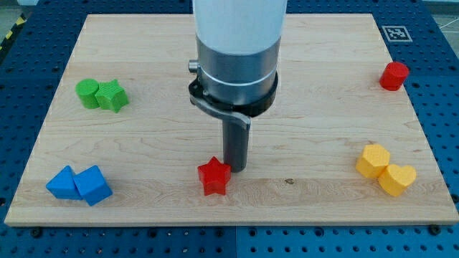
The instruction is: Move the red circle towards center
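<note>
Near the board's bottom edge, middle: my tip (235, 168), the lower end of a straight dark rod, rests on the wood.
Jaws: none on this arm; the rod ends plainly and holds nothing.
Tip's neighbour: a small red star-shaped block (214, 176) lies just beside my tip, toward the view's left and slightly lower; whether they touch I cannot tell.
Arm body: a wide white and grey cylinder (238, 54) comes down from the top edge above the rod and hides part of the board behind it.
Task's block: the small red round block (394, 75) sits close to the top right corner, near the right edge, well apart from my tip.
Right edge, lower part: a yellow hexagon-like block (374, 160) and a yellow heart-shaped block (397, 179) touch each other.
Left edge, upper part: a green round block (88, 93) and a green star-like block (112, 95) sit pressed together.
Bottom left corner: two blue blocks (79, 184), angular in shape, lie side by side, touching.
Surface: a pale wooden board (143, 143) on a blue perforated bench (14, 86).
</note>
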